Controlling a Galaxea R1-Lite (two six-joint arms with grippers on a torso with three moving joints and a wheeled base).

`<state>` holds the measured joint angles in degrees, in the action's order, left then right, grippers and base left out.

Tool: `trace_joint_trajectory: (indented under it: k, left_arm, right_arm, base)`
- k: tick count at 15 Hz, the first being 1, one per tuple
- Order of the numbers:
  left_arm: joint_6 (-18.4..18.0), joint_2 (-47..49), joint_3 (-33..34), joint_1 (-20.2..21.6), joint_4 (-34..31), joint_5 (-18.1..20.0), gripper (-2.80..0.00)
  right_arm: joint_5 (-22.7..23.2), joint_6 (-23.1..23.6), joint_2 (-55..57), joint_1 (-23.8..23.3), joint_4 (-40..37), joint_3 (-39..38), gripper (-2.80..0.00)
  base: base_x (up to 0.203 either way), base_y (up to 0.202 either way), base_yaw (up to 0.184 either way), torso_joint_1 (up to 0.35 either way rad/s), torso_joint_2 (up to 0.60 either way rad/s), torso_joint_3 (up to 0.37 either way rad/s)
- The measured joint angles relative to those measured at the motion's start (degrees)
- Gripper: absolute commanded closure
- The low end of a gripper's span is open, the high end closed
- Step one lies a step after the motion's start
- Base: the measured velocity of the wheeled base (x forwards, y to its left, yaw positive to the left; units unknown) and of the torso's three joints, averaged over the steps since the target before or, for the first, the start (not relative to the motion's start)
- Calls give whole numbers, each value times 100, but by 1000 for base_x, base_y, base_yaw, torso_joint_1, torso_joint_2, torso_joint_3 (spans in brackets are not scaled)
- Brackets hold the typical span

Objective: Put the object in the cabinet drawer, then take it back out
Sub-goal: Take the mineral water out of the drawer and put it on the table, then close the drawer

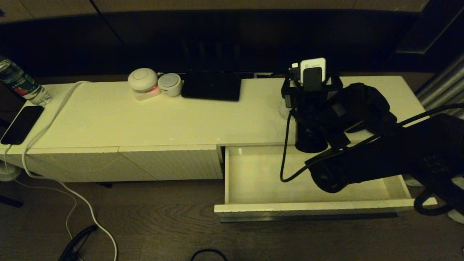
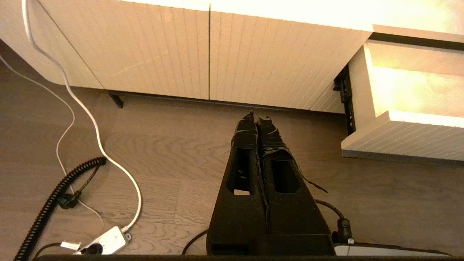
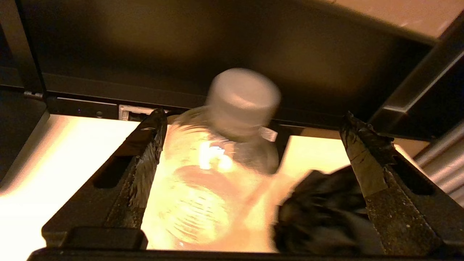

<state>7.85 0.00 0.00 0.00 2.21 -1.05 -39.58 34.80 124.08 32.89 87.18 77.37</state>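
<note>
Right wrist view: right gripper [image 3: 250,145] spread wide around clear bottle [image 3: 217,163] on cabinet [image 1: 152,119]; centre, then pinch below cap [image 3: 243,98]; left gripper [image 2: 256,117] pressed together, parked.

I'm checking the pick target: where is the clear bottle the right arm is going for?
The clear bottle stands on the cabinet top at its right end, between the open jaws of the right gripper, behind the open cabinet drawer.

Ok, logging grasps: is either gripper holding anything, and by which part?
Nothing is held. The right gripper stands open around the bottle; the left gripper is shut, empty.
</note>
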Motion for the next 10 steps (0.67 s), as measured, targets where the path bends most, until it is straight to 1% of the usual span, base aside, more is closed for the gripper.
trace_joint_trajectory:
  k: [3, 5, 8, 10]
  left_arm:
    - [0, 0, 0, 0, 0, 1, 0]
    - [0, 0, 0, 0, 2, 1, 0]
    - [0, 0, 0, 0, 2, 3, 0]
    - [0, 0, 0, 0, 2, 1, 0]
  right_arm:
    - [-35, -5, -617, 189, -27, -669, -280]
    - [-146, -5, -1000, 333, -72, -1224, -280]
    - [-181, 11, -1734, 469, -257, -2430, -280]
    - [-146, 36, -2350, 503, -549, -3246, -280]
  base:
    - [0, 0, 0, 0, 0, 0]
    - [0, 0, 0, 0, 0, 0]
    - [0, 0, 0, 0, 0, 0]
    - [0, 0, 0, 0, 0, 0]
